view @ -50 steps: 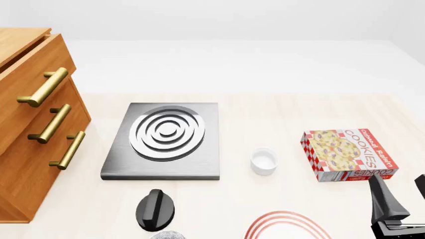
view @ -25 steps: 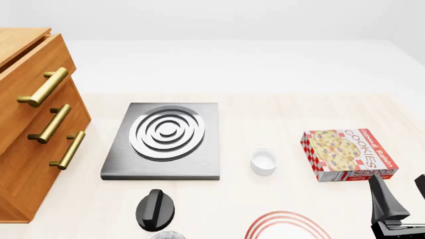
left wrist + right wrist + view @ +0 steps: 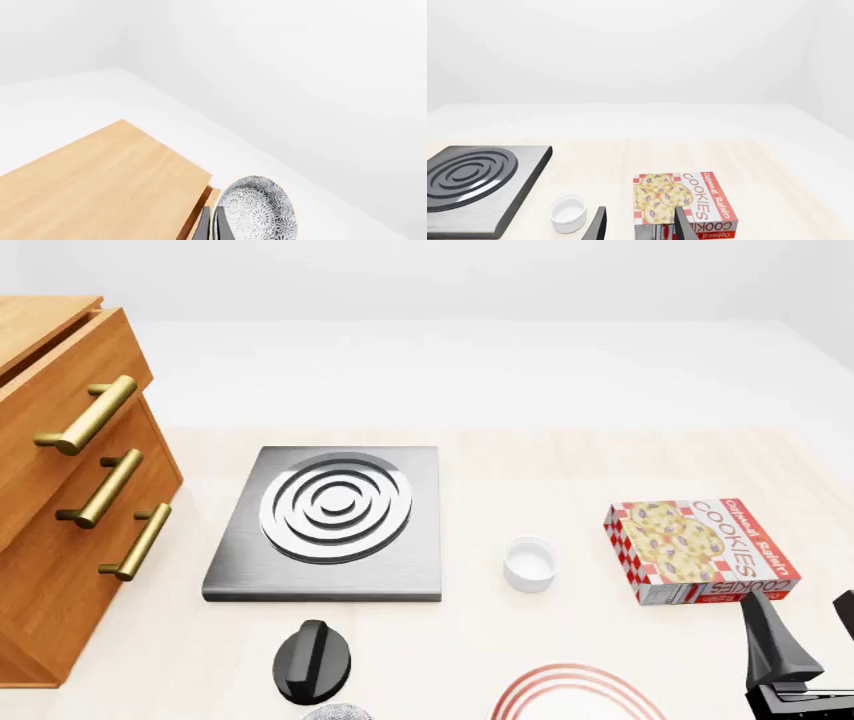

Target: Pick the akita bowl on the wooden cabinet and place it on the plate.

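Observation:
In the left wrist view the akita bowl, lacy grey and white, hangs just past a corner of the wooden cabinet. My left gripper is shut on its rim, with the two dark fingers close together. In the front view only a patterned sliver of another bowl shows at the bottom edge, and the left gripper is out of sight. The cabinet stands at the left. The plate, with red rings, is cut off by the bottom edge right of that other bowl. My right gripper stands open and holds nothing, at the lower right.
A grey stove slab with silver rings lies mid-table, and a black knob sits in front of it. A small white cup stands right of the slab. A cookie box lies just beyond the right gripper.

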You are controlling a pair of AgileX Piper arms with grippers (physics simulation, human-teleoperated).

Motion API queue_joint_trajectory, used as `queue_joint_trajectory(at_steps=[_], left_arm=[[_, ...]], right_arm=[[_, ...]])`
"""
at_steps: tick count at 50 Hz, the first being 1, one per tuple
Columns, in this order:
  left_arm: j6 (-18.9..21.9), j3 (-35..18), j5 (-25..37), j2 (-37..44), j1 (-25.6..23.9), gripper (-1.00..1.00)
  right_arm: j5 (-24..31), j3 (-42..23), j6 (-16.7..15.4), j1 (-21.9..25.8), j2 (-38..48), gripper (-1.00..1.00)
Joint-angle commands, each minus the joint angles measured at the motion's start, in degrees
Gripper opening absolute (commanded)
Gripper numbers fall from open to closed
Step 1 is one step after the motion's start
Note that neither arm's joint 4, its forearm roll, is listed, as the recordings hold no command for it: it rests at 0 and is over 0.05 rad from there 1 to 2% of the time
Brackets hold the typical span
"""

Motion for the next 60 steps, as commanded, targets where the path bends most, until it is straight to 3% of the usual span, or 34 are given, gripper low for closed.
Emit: queue_joint_trajectory(at_steps=[1,60], left_arm=[[0.36,-0.83,0.84,-0.89,-3.59,-1.00],[2.96,1.63,2.44,-3.57,-15.47,-1.00]], right_arm=[[0.00,0.00,0.00,0.00,0.01,1.00],[-0.01,0.00,0.00,0.00,0.03,1.00]])
